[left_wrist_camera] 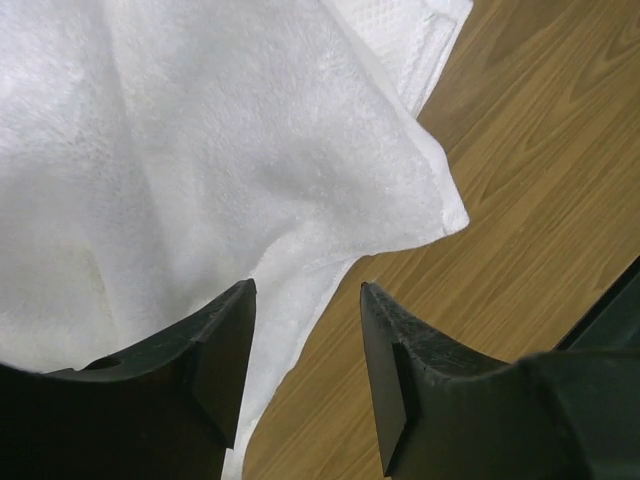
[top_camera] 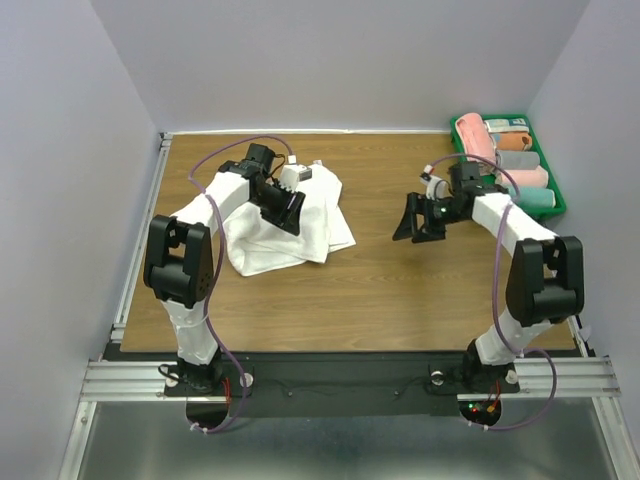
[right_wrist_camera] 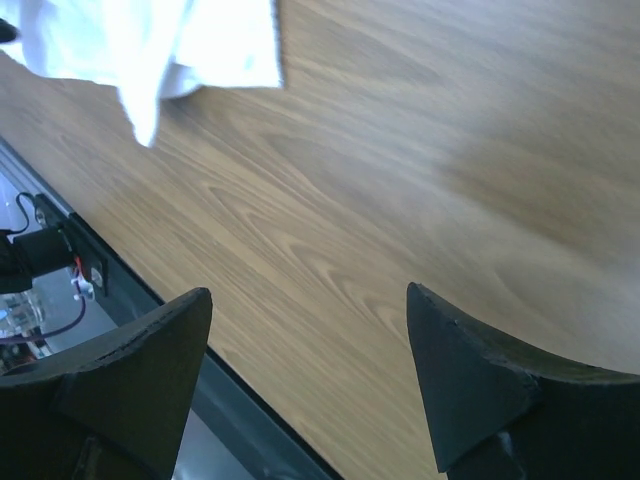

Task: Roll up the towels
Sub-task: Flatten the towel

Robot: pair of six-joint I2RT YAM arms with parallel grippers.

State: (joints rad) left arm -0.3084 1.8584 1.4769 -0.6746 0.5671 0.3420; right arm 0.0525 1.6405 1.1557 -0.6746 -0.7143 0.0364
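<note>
L end effector (left_wrist_camera: 307, 288) open over crumpled white towel (top_camera: 275, 245), long axis near-left to far-right, R end effector (right_wrist_camera: 308, 293) open

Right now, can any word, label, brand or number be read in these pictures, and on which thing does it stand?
No text can be read in any view.
white towel: no print or label shows.
green bin and rolled towels: no writing shows.
table: only wood grain.
</note>
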